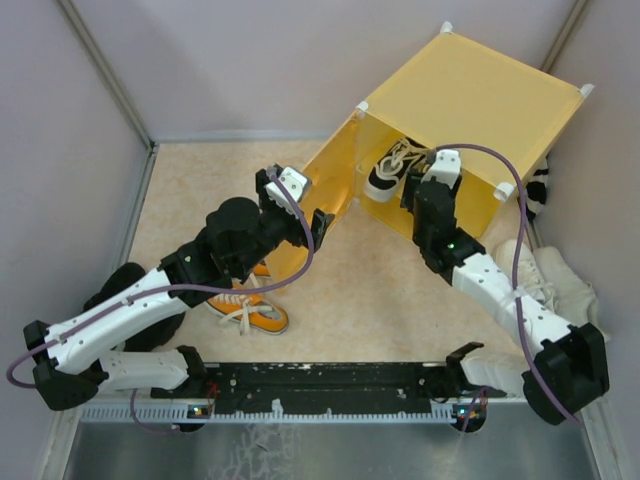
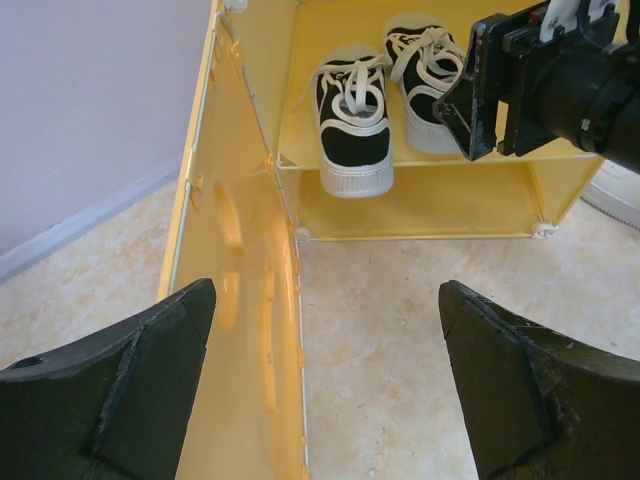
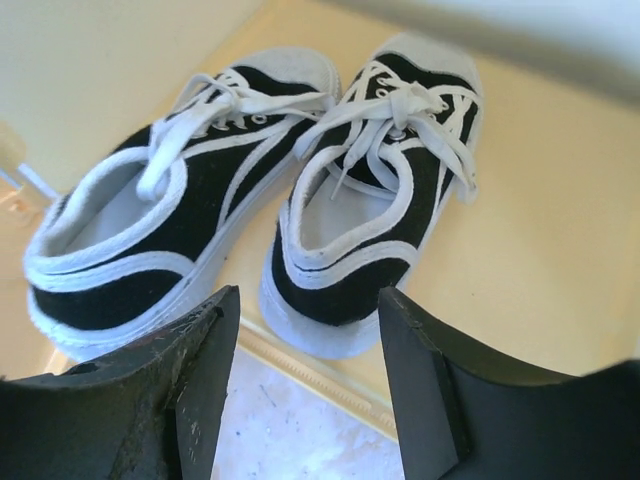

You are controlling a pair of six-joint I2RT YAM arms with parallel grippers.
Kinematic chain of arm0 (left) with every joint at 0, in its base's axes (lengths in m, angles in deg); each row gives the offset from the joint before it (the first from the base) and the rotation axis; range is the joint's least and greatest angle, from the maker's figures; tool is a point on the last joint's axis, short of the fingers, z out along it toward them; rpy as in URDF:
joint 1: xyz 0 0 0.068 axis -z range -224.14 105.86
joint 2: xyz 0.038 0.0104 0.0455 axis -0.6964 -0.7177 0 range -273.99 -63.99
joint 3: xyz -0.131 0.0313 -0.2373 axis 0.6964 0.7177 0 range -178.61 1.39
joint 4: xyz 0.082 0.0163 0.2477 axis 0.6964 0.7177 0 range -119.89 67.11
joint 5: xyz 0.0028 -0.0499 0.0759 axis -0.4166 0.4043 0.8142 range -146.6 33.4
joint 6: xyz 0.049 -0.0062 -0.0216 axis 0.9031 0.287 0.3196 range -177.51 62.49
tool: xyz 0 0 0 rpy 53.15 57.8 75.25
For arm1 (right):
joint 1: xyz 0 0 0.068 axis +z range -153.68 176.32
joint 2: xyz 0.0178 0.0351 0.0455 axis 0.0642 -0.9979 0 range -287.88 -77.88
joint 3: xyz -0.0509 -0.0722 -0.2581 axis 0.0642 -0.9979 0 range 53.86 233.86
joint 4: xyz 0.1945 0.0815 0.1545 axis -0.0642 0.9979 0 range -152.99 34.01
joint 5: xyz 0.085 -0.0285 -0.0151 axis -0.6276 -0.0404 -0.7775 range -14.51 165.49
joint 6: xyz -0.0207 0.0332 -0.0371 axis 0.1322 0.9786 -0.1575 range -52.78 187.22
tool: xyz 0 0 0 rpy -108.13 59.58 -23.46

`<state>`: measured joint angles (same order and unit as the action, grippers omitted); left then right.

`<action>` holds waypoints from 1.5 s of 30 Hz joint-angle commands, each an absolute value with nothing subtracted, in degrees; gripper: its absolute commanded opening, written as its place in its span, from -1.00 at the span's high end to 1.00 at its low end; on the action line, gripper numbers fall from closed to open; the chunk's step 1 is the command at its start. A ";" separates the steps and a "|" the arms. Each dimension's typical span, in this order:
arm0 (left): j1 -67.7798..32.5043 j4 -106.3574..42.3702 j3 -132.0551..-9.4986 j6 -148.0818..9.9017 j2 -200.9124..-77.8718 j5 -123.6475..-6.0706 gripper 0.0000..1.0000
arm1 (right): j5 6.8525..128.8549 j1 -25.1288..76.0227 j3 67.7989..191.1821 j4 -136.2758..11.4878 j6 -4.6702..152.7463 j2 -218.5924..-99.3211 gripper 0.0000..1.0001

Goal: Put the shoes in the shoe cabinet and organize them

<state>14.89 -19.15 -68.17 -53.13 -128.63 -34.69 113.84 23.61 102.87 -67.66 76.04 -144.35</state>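
The yellow shoe cabinet (image 1: 470,100) stands at the back right with its door (image 1: 322,195) swung open to the left. The black-and-white pair (image 1: 385,168) sits side by side on the inner shelf, heels at the front edge. My right gripper (image 1: 412,192) is open and empty just outside the shelf; in the right wrist view (image 3: 305,385) its fingers straddle the heel of the right-hand shoe (image 3: 375,210) without touching. My left gripper (image 1: 318,226) is open and empty beside the door (image 2: 235,300). The orange pair (image 1: 255,312) lies under my left arm. The off-white pair (image 1: 548,272) lies right of my right arm.
A black-and-white striped thing (image 1: 538,190) shows behind the cabinet's right corner. The lower compartment (image 2: 420,205) under the shelf holds nothing. Pale walls (image 1: 60,150) close in the beige floor (image 1: 380,300) on the left, back and right.
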 commanded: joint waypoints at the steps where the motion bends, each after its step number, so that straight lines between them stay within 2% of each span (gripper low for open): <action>1: 14.75 -17.40 -67.70 -53.65 -129.00 -34.10 -0.96 | 110.84 25.57 107.75 -61.59 76.05 -140.95 -0.17; 8: 14.75 -17.49 -67.73 -53.40 -129.24 -33.59 -0.95 | 113.03 32.21 109.49 -56.34 71.18 -141.55 -0.23; 13: 14.75 -17.41 -67.69 -53.35 -129.37 -33.50 -0.95 | 117.40 35.20 110.60 -57.64 74.17 -143.99 -0.25; 18: 14.75 -17.45 -67.60 -53.26 -129.21 -33.30 -0.95 | 122.81 37.49 109.78 -65.46 75.00 -148.40 -0.25; 29: 14.75 -17.39 -67.21 -52.44 -128.89 -32.16 -0.96 | 131.95 38.03 109.14 -83.72 65.35 -159.10 -0.25; 36: 14.75 -17.32 -66.99 -52.32 -129.38 -32.14 -0.96 | 139.73 37.98 108.08 -100.84 54.45 -165.89 -0.09; 40: 14.75 -17.56 -66.52 -52.16 -128.99 -31.73 -0.96 | 140.78 36.77 108.59 -110.59 46.14 -168.96 -0.04; 45: 14.75 -17.85 -66.17 -52.30 -129.10 -31.72 -0.96 | 138.24 33.40 110.88 -112.65 45.12 -172.01 -0.02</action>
<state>14.91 -19.72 -67.82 -51.82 -128.80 -33.07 136.60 36.33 107.55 -102.19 48.31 -170.34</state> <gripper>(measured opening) 0.979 0.518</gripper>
